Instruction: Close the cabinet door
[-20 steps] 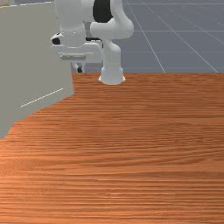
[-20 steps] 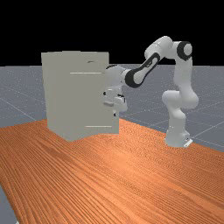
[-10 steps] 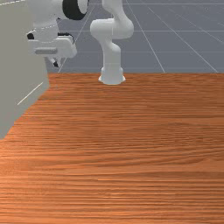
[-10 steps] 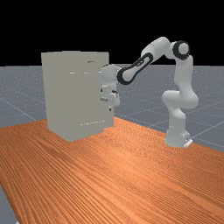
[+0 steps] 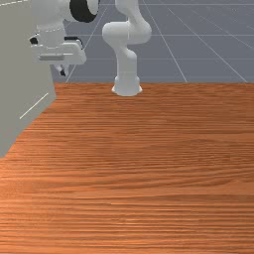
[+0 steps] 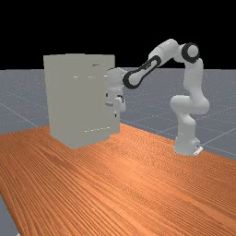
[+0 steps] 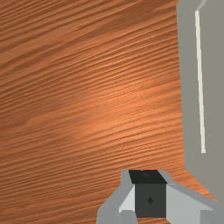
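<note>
Cabinet door (image 5: 22, 64), a flat grey-beige panel with a thin pale line (image 5: 34, 106) low on its face, stands at the front view's left, over the orange-brown wooden table (image 5: 149, 173). It belongs to the tall, boxy grey-beige cabinet (image 6: 69, 101) at the far view's left. Lower outline there has a small step at its right end; I read that as a door nearly in, perhaps not flush. White two-finger gripper (image 5: 61, 71) points down just beside the door's far part, the end nearer the arm's base; fingertips together, nothing between them. Contact with the panel: cannot tell. Step in hand, by my judgement: the last push. Best done with the hand's side, tips kept together, pressing toward the front view's left near the free edge, where leverage should be good. Follow the swing's curve, ease off as the panel seats. Too much force could shove the cabinet; drifting past the free edge could lose the panel or wedge the fingers behind it.
</note>
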You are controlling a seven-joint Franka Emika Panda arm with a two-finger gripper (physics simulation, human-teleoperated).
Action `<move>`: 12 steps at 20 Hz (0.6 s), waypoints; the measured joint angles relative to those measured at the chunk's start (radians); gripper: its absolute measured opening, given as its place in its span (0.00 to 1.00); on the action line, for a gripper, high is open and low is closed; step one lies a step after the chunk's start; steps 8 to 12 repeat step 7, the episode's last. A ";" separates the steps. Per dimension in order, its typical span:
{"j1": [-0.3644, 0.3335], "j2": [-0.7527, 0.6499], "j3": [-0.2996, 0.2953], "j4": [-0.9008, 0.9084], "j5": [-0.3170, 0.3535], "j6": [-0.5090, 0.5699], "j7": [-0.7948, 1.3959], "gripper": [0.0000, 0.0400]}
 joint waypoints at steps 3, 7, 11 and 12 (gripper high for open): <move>0.024 -0.007 -0.019 -0.005 -0.007 0.002 0.005 0.00; 0.053 -0.001 -0.075 0.003 -0.018 0.005 -0.010 0.00; 0.053 -0.001 -0.075 0.003 -0.018 0.005 -0.010 0.00; 0.053 -0.001 -0.075 0.003 -0.018 0.005 -0.010 0.00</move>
